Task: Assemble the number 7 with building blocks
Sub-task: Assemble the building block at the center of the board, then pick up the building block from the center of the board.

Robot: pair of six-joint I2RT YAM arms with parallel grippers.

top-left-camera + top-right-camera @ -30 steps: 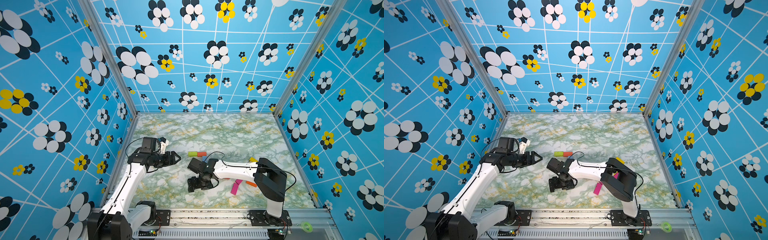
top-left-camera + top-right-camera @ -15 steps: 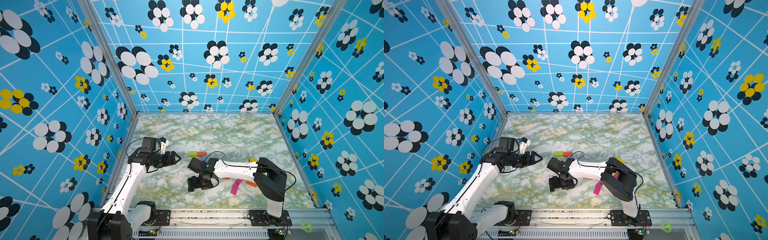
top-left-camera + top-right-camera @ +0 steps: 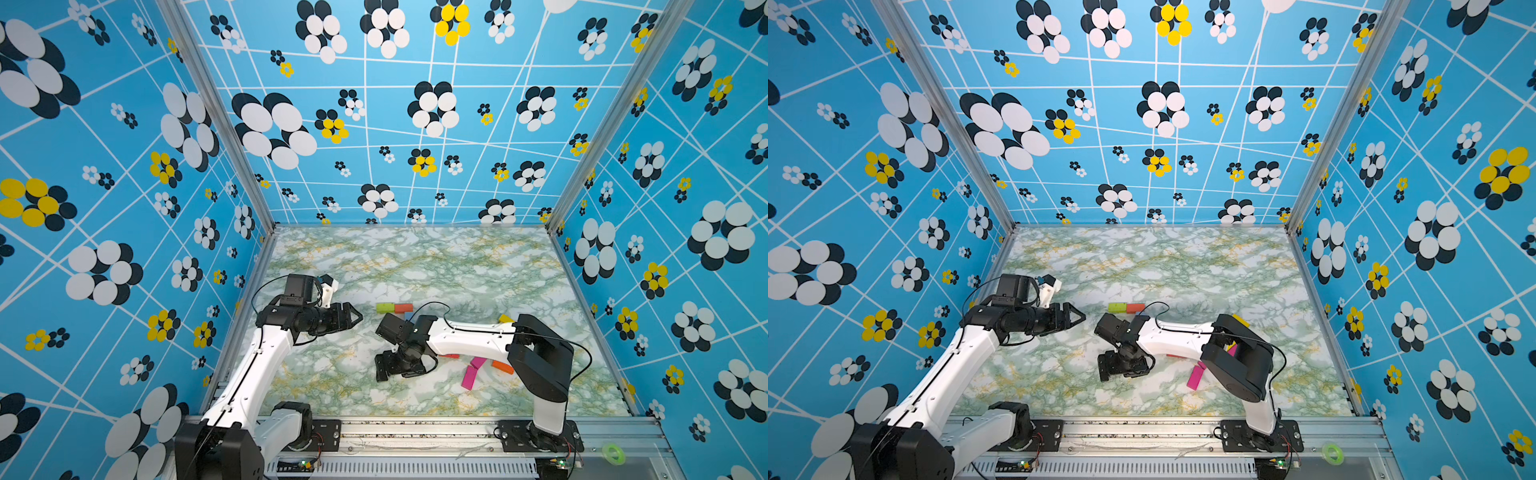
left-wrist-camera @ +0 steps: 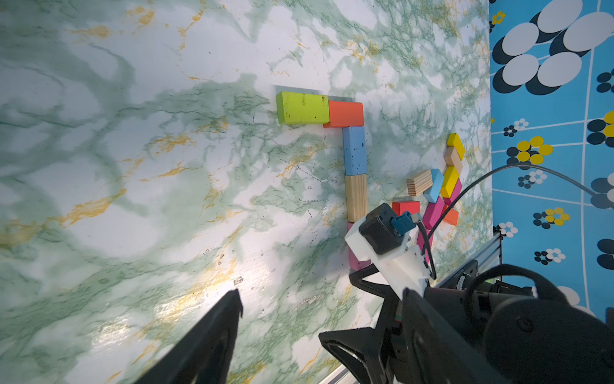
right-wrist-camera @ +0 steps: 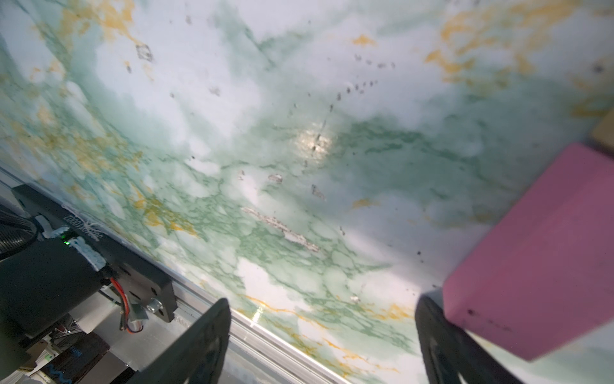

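Marble table (image 3: 415, 266), left pincer (image 3: 355, 319), right pincer (image 5: 322, 312) spread

Looks like a robotics lab cell: boxed by flower-print walls (image 3: 124, 216) on aluminium posts (image 3: 221, 124), floored with marbled tabletop (image 3: 436, 266), left arm (image 3: 257, 374) and right arm (image 3: 469, 338) bolted to a rail (image 3: 415, 430).

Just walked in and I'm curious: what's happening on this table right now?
A 7 is being laid out in blocks. The green block and orange block form the bar; blue block, wooden block and pink block the stem. The right claw stands open beside the pink block; the left claw hovers open, empty.
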